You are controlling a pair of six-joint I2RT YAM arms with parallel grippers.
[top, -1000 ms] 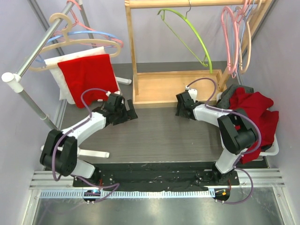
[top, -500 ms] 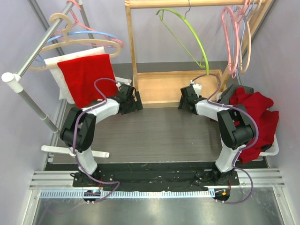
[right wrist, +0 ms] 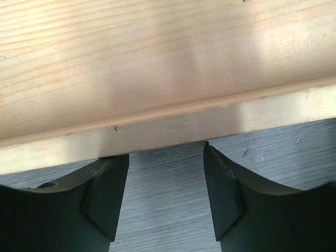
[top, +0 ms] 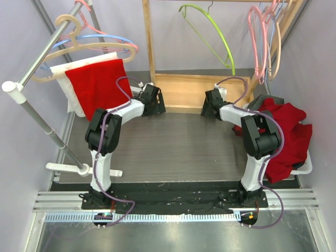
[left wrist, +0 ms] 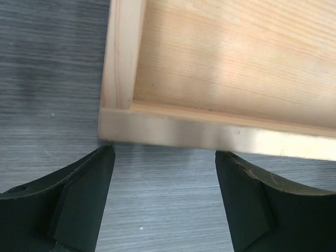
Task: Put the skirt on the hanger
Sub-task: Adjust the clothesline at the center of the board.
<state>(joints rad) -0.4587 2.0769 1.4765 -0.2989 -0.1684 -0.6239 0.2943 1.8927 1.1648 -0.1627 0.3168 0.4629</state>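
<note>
A pile of red and dark skirts point(top: 286, 128) lies at the right edge of the table. A green hanger point(top: 212, 34) hangs from the wooden rack's top bar. My left gripper point(top: 155, 101) is open and empty, its fingertips point(left wrist: 100, 163) touching the near left corner of the rack's wooden base point(left wrist: 220, 68). My right gripper point(top: 210, 108) is open and empty too, its fingertips point(right wrist: 113, 168) against the near edge of the same base point(right wrist: 157, 63). Only grey table shows between the jaws in both wrist views.
A metal rail at the left holds wooden, blue and pink hangers point(top: 86, 44) with a red cloth point(top: 100, 84) over a white one point(top: 68, 89). Pink and blue hangers point(top: 262, 42) hang at the right of the wooden rack point(top: 184, 92). A white tray point(top: 304, 167) lies under the pile.
Both arms have stretched away from me, their grippers going from just in front of the rack's base to its near edge. The wooden rack has slid back, with the green hanger swinging.
</note>
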